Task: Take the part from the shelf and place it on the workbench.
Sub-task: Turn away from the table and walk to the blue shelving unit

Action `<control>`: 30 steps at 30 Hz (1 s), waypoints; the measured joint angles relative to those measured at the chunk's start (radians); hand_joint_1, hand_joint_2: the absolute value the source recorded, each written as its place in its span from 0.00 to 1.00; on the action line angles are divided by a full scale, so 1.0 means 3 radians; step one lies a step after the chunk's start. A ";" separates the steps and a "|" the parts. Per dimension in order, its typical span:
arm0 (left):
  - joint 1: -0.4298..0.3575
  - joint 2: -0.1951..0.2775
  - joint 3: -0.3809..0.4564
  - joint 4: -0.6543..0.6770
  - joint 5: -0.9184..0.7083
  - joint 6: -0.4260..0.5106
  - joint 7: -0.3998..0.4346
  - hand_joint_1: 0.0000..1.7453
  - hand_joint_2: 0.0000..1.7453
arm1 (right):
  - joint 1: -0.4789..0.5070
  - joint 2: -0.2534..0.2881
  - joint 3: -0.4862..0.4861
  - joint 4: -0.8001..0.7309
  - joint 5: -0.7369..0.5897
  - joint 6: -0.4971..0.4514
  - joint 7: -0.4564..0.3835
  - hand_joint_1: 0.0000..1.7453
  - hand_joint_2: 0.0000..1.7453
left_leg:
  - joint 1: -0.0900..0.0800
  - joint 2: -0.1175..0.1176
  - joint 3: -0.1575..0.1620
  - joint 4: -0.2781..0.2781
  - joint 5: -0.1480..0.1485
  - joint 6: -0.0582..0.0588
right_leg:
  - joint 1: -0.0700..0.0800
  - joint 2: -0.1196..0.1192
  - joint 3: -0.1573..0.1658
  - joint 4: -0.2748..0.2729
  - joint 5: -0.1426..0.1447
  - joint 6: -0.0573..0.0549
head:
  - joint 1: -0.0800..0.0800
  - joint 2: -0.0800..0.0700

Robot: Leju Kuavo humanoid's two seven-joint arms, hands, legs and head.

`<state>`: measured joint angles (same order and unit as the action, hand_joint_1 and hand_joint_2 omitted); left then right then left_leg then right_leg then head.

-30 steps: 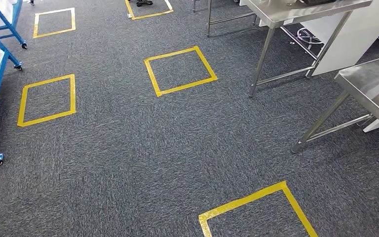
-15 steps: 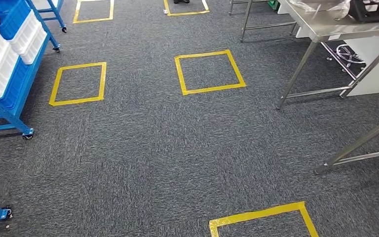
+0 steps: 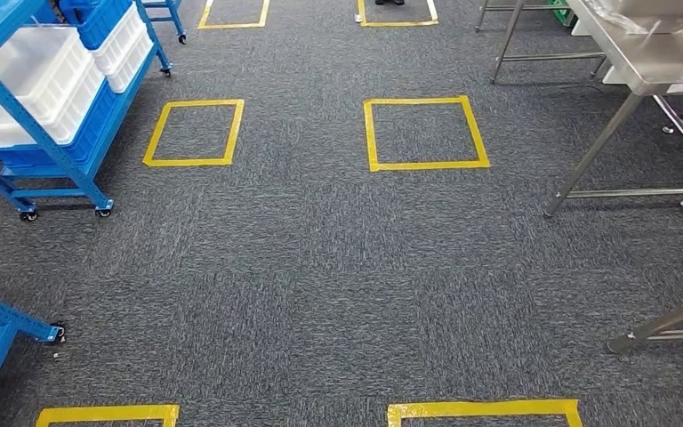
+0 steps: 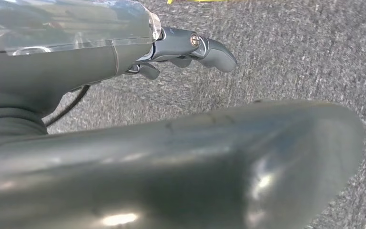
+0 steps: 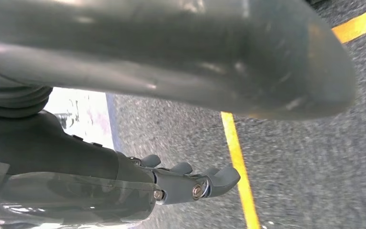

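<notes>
A blue wheeled shelf [image 3: 84,173] stands at the left of the head view, its tiers carrying white bins [image 3: 40,76] and a blue bin [image 3: 98,20]. What lies inside the bins is hidden. The steel workbench [image 3: 649,64] stands at the upper right. My left hand [image 4: 181,143] hangs over the carpet, its fingers [image 4: 205,45] apart and holding nothing. My right hand [image 5: 171,52] hangs likewise, its fingers [image 5: 205,183] spread with nothing in them.
Grey carpet with yellow tape squares [image 3: 194,132] [image 3: 425,133] lies between shelf and bench. A second blue frame's corner [image 3: 4,313] juts in at the lower left. Another steel table's leg [image 3: 667,326] stands at the lower right.
The camera has turned left: the blue shelf has come into the picture from the left, and the steel tables have slid toward the right edge.
</notes>
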<state>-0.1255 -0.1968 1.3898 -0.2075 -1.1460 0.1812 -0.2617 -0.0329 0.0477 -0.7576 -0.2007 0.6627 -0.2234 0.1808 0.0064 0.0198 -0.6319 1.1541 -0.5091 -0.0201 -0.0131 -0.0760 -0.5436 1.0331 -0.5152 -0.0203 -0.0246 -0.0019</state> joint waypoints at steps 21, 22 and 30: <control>-0.0004 -0.0002 0.0009 0.0000 0.0143 0.0026 -0.0003 0.00 0.00 | -0.0003 -0.0013 0.0010 0.0004 0.0190 0.0098 -0.0022 0.00 0.00 | -0.0023 -0.0471 0.0230 -0.0474 0.0147 0.0038 | -0.0030 0.0379 -0.0049 0.0002 0.0067 0.0058 | 0.0011 0.0000; -0.0004 -0.0001 0.0012 0.0000 0.0152 0.0030 -0.0002 0.00 0.00 | -0.0004 -0.0013 0.0011 0.0004 0.0200 0.0103 -0.0024 0.00 0.00 | -0.0024 -0.0410 0.0204 -0.0421 0.0109 0.0023 | -0.0032 0.0339 -0.0042 -0.0013 0.0073 0.0032 | 0.0005 0.0000; -0.0006 0.0000 0.0065 0.0000 0.0221 0.0064 0.0001 0.00 0.00 | 0.0015 -0.0014 0.0047 0.0004 0.0271 0.0160 -0.0026 0.00 0.00 | 0.0001 -0.0035 -0.0041 0.0092 -0.0039 -0.0016 | -0.0007 -0.0007 -0.0003 -0.0033 0.0041 -0.0008 | -0.0015 0.0000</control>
<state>-0.1274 -0.1968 1.4094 -0.2075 -1.0799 0.2005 -0.2614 -0.0284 0.0435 -0.7436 -0.1995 0.7442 -0.1755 0.1730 0.0068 0.0094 -0.6441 1.1819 -0.5206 -0.0250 -0.0153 -0.0782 -0.5444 1.0231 -0.5028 -0.0226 -0.0290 -0.0019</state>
